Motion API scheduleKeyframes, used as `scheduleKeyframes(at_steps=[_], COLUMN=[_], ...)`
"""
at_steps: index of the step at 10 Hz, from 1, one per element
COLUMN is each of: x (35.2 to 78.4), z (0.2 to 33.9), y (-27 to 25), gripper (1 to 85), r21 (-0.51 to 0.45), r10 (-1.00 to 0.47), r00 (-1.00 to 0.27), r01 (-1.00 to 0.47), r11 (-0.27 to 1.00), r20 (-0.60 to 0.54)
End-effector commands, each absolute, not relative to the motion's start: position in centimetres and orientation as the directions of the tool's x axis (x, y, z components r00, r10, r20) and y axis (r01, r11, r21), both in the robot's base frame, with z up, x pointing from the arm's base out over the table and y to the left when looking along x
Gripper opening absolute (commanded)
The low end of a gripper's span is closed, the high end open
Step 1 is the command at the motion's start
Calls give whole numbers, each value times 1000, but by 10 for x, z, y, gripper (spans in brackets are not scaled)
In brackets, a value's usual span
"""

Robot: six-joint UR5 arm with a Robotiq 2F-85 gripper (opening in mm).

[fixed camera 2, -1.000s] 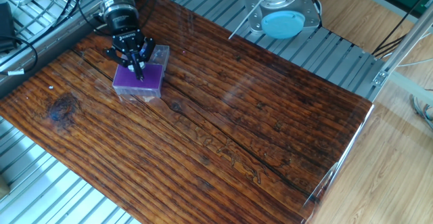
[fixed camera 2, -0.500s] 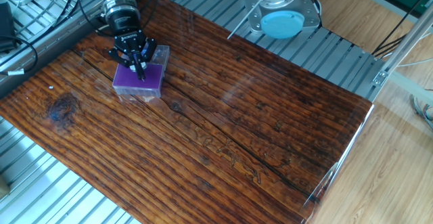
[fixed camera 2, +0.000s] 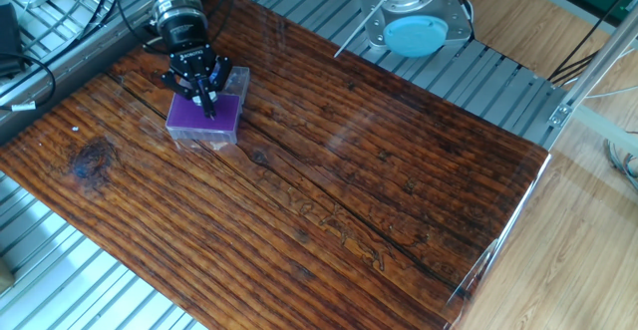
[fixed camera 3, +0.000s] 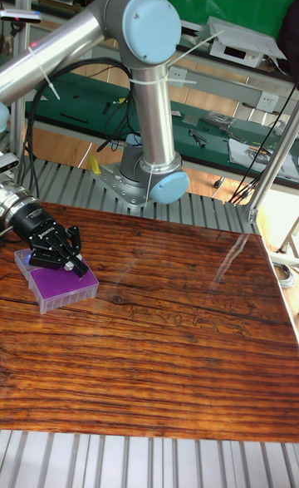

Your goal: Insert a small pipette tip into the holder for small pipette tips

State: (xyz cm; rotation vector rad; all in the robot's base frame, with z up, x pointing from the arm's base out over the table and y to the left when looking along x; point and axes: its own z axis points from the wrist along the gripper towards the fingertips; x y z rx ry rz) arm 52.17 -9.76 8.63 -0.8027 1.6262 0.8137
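A dark wooden table [fixed camera 2: 379,190] on a ribbed metal bench fills the scene, and at its left end the holder for small pipette tips [fixed camera 2: 205,119] lies directly under the gripper [fixed camera 2: 207,104]. The fingers look drawn together, but the tip is too small to see. Slight misalignment could jam it against the purple grid.

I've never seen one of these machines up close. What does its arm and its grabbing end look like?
The arm is made of silver-grey metal tubes joined by round joints with light blue caps. White zip ties hold a black cable along it. Its gripper is black, on a ribbed silver and black wrist, with two thin black fingers.
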Motion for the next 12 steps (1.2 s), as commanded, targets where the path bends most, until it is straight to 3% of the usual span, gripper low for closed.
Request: scheduleKeyframes(at_steps=[1, 12], x=[524, 523], z=[86, 82], y=[-101, -100], gripper=[10, 13], r21=[97, 98], r10=[-85, -94], r00=[-170, -176], r01=[-834, -836], r11=[543, 540], r20=[-982, -980])
